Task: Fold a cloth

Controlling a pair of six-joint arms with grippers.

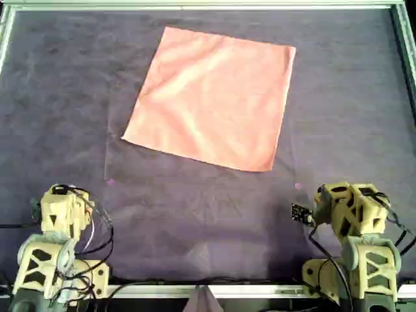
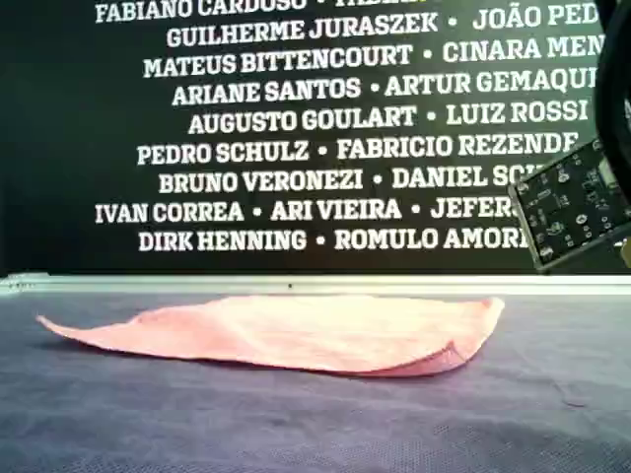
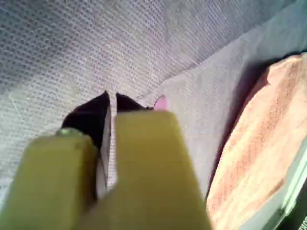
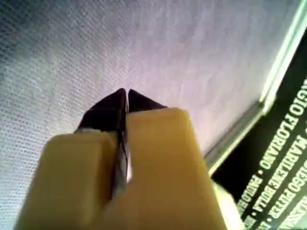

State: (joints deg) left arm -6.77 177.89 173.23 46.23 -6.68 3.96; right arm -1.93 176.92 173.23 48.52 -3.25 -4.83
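Folding has not begun, we judge: the cloth [image 1: 211,97] lies flat, unfolded, on the mat [image 1: 58,97] toward the overhead view's top. Our left gripper [image 3: 111,98] and right gripper [image 4: 125,93] are closed, empty, well apart from it.

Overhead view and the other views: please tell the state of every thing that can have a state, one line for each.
cloth: spread out in one layer, unfolded, turned at an angle on the mat; one corner curls up slightly in the exterior view.
mat: lying flat, lightly creased.
left claw: shut, empty, apart from the cloth.
right claw: shut, empty, over bare mat.
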